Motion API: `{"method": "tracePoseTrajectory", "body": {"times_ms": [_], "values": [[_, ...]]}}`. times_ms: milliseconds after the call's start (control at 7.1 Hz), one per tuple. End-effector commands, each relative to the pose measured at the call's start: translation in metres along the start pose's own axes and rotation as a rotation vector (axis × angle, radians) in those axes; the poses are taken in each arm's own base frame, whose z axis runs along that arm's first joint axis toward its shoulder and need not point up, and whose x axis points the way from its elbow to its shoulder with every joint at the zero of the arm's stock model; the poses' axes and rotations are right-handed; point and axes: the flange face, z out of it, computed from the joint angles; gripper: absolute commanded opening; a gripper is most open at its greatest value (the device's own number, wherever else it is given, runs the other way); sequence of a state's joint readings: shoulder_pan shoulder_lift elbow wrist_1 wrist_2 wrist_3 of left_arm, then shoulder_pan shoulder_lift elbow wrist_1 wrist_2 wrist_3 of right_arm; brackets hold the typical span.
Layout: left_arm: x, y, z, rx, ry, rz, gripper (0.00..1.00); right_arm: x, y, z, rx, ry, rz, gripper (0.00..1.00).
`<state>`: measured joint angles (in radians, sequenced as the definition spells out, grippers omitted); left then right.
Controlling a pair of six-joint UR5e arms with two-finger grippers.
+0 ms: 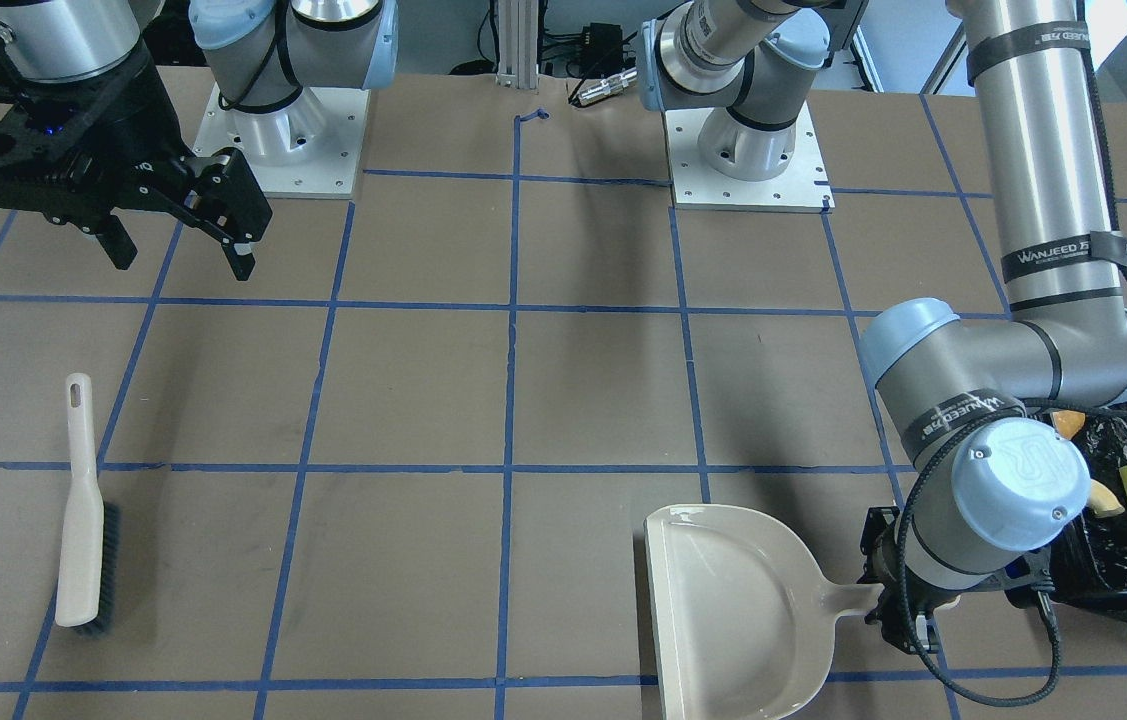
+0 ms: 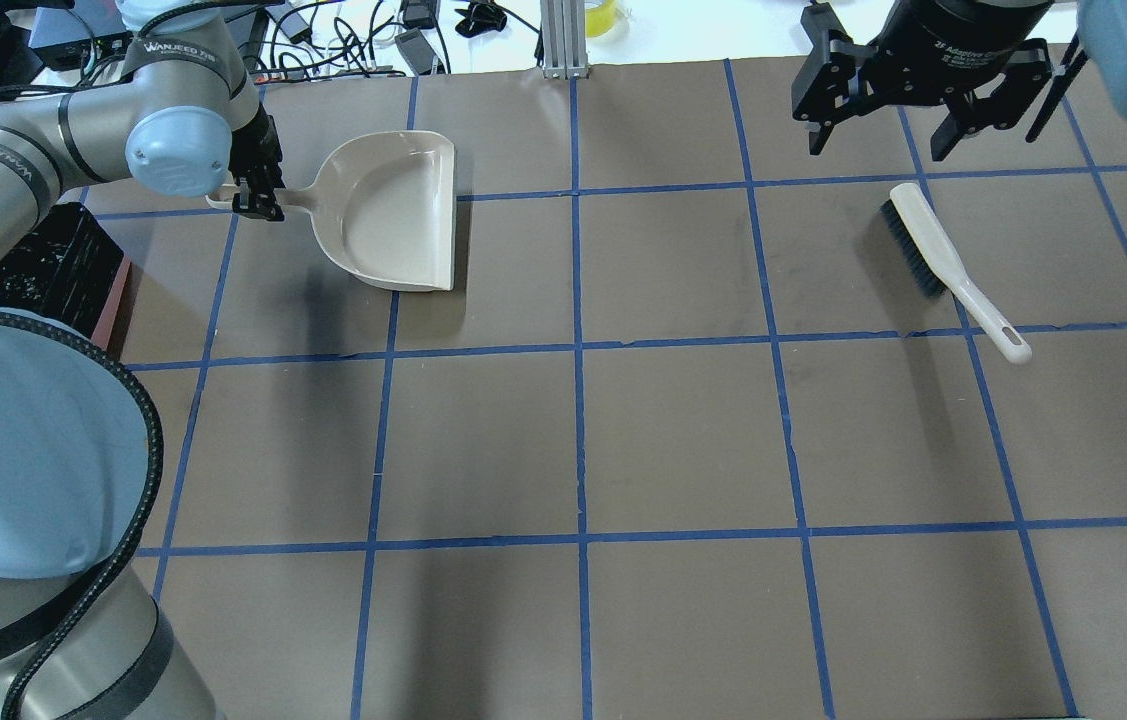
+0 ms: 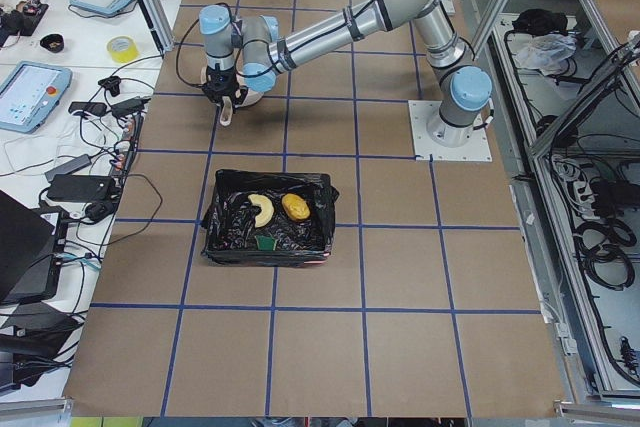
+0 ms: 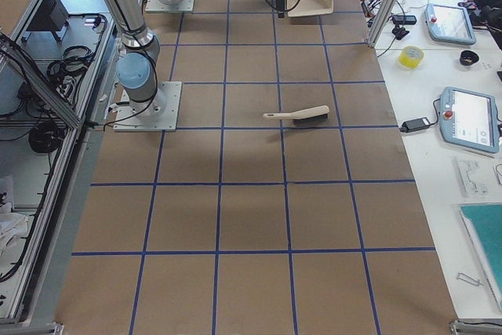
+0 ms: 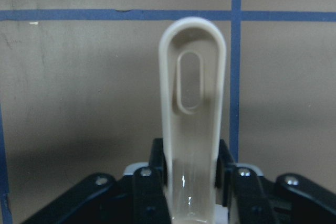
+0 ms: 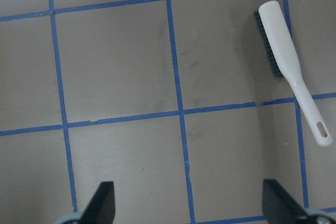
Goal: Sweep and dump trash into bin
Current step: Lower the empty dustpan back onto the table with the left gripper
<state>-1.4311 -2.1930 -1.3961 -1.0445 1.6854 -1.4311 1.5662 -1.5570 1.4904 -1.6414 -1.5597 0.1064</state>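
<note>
**Dustpan handle clamped; trash lies in the bin**

Dustpan handle (image 5: 192, 103) fills the left wrist view, a smooth beige plastic strip with a hanging slot, pinched between the left tool's (image 2: 258, 200) fingers. The dustpan (image 2: 393, 215) is held above the counter (image 2: 683, 440) at about 10 o'clock in the overhead view, its tray bare. It looks light and stiff, but the glossy handle could twist in a narrow pinch. A hold close to where the handle meets the tray would probably steady it best.

All three pieces of trash lie inside the bin (image 3: 265, 255), at the counter's 9 o'clock edge: the amber lump (image 3: 295, 207), the croissant-like piece (image 3: 262, 210) and the sponge block (image 3: 265, 243). All seem light, the sponge soft, the lump slick.

At 2 o'clock the right tool (image 2: 878, 135) hangs with its jaws spread and nothing in them, above the brush (image 2: 943, 265), which lies on the counter.
</note>
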Motion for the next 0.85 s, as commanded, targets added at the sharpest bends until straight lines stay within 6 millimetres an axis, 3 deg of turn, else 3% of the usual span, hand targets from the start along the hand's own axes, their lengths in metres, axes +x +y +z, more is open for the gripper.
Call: {"method": "tracePoseTrajectory", "body": {"times_ms": [0,282,704], "values": [[-0.001,0.001,0.011,0.0,-0.016,0.015,0.0,0.0,0.001,-0.001,0.002,-0.001,-0.001,1.0],[-0.004,0.0,0.008,0.001,-0.023,0.107,0.0,0.0,0.001,0.0,0.001,-0.003,0.001,1.0],[-0.018,0.001,0.019,0.001,-0.054,0.156,0.0,0.0,0.001,0.0,0.001,-0.003,0.001,1.0]]}}
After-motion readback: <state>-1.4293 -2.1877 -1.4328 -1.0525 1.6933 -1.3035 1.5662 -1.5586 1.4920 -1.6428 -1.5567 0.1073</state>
